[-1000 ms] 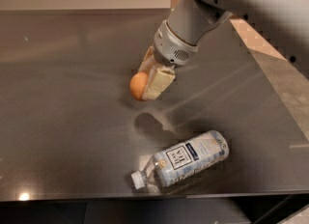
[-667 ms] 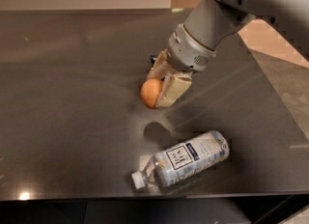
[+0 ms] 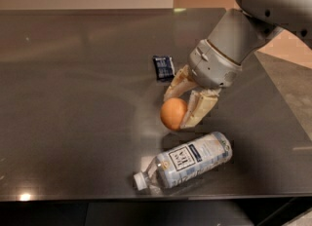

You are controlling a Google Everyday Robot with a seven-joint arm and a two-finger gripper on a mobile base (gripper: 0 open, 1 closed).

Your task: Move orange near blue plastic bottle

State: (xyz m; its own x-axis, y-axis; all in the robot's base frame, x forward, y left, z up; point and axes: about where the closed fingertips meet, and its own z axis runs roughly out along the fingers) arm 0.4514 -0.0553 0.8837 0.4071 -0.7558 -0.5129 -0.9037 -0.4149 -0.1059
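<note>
Moved: small round orange fruit [image 3: 173,114] carried closer to clear blue-tinted plastic bottle [image 3: 191,160] | two-finger gripper [image 3: 179,108] clasps the fruit, just beside the lying bottle | remaining, likely: lower, release

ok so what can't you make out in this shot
Camera view:
- Clear blue-tinted plastic bottle: the label's small print is blurred.
- Small round orange fruit: its right side is hidden by the two-finger gripper closed around it just behind the bottle; contact with the dark table is unclear.
- Small dark blue flat packet: print too small.
- Grey robot arm: cut off by top and right edges.
</note>
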